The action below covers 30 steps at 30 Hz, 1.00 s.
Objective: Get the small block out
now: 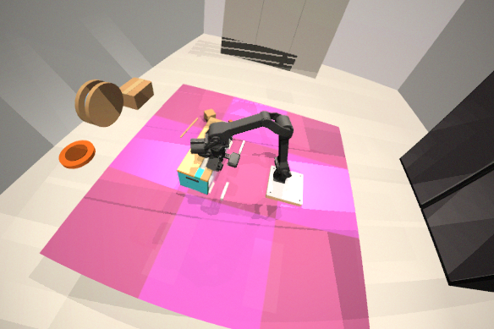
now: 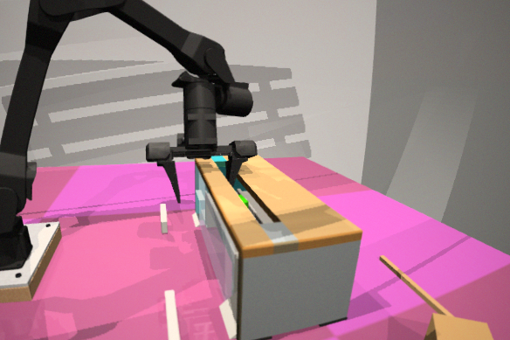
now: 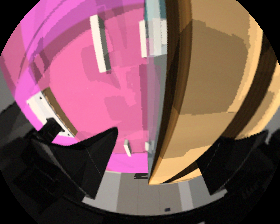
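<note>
The box (image 1: pixel 194 183) (image 2: pixel 301 285) (image 3: pixel 211 75) stands upright with a wooden top, a teal end, a grey end and a clear front facing the arm's base. A long slot runs along its top. The small green block (image 2: pixel 243 200) shows through the slot in the exterior view; it is hidden in the top view and the wrist view. My gripper (image 2: pixel 204 190) points down, open and empty, straddling the box's front wall. One finger is outside the clear front; the other reaches into the slot, on the teal-end side of the block, its tip hidden by the top.
White bars (image 1: pixel 224 191) (image 2: pixel 163 218) (image 3: pixel 101 45) lie on the table in front of the box. Behind it, beyond the grey end, are a thin wooden stick (image 1: pixel 189 128) (image 2: pixel 412 285) and a wooden block (image 1: pixel 209 114) (image 2: pixel 458 329). An orange ring (image 1: pixel 65 162) lies off the table.
</note>
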Motion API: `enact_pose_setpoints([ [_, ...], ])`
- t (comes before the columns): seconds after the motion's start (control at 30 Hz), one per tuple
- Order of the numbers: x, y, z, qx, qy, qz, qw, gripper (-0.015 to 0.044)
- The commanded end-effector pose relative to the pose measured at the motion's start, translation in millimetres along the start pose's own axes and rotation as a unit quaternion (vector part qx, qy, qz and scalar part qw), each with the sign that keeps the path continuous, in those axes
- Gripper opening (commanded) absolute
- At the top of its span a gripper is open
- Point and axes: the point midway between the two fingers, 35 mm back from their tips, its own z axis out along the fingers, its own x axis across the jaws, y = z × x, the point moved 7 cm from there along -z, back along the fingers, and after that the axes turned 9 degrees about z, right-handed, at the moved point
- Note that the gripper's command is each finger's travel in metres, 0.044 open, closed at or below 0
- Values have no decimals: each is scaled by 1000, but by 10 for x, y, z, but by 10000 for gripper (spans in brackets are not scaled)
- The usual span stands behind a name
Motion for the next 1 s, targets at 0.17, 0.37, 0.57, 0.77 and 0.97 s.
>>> enact_pose_setpoints([
  [0.17,-7,-43,19,0,0,0,1000,400],
  [0.37,-30,-194,79,1,0,0,1000,400],
  [0.57,-52,-329,127,2,0,0,1000,400],
  [0.77,-74,-462,173,3,0,0,1000,400],
  [0.97,-96,-597,220,3,0,0,1000,400],
])
